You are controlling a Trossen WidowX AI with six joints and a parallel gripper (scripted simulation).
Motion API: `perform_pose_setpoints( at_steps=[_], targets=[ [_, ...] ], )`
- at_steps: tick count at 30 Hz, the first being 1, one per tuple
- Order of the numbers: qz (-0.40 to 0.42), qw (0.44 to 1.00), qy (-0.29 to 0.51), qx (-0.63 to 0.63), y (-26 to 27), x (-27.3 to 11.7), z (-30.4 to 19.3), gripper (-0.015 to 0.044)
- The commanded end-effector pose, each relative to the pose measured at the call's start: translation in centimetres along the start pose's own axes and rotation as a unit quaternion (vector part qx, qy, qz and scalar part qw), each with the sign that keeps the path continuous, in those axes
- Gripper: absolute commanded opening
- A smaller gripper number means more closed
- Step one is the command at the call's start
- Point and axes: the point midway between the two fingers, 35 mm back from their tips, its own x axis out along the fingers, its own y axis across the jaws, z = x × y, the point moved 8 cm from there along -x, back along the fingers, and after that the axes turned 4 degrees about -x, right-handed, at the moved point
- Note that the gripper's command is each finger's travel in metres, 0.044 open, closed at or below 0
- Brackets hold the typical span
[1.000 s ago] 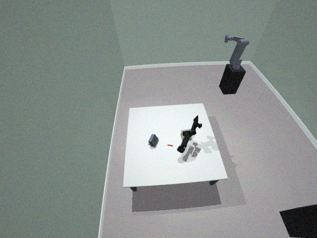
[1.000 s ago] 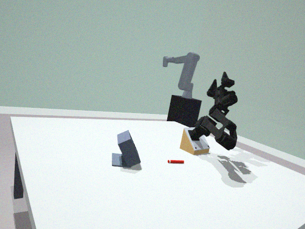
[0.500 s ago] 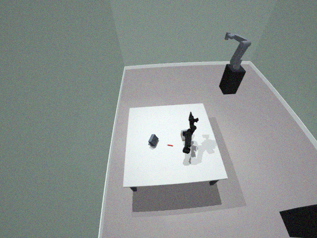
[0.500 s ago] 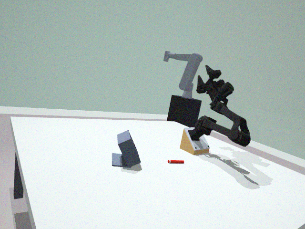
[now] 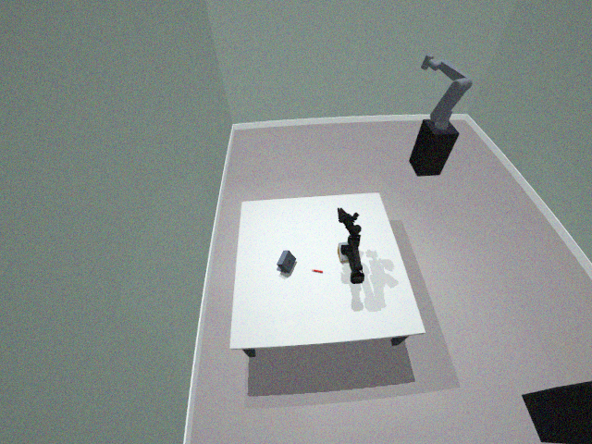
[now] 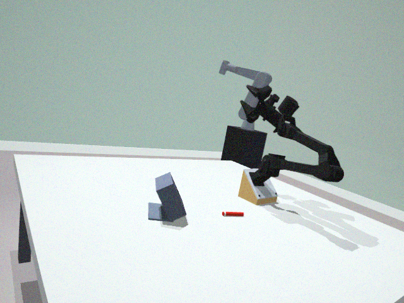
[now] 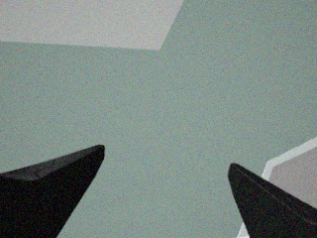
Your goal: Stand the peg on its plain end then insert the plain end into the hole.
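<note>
The red peg point(image 5: 317, 271) point(image 6: 233, 213) lies flat on the white table point(image 5: 311, 320) point(image 6: 98, 261), with its white band at the end toward the panel. The grey-blue sloped panel point(image 5: 286, 261) point(image 6: 169, 196) stands a short way from the peg on that side; its hole does not show. My gripper point(image 5: 342, 213) point(image 6: 248, 98) point(image 7: 165, 160) is open and empty. It is raised high above the table near the arm's base, far from the peg. In the wrist view it faces the wall and neither the peg nor the panel shows.
The arm's tan wedge base point(image 5: 340, 252) point(image 6: 247, 190) stands on the table beside the peg. A second grey arm on a black pedestal point(image 5: 432, 145) point(image 6: 243, 146) stands on the floor beyond the table. A black box point(image 5: 559, 411) lies on the floor.
</note>
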Motion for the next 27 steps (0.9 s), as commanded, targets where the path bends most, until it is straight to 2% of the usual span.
perform_pose_setpoints(
  at_steps=[1,15,27],
  targets=[
    [-0.004,0.998,0.054,-0.018,0.7,1.0,-1.2,0.0440],
    [-0.016,0.966,0.245,-0.083,2.5,3.4,-7.3,0.0440],
    [-0.023,0.900,0.409,-0.149,3.9,3.6,-13.2,0.0440]
  ],
)
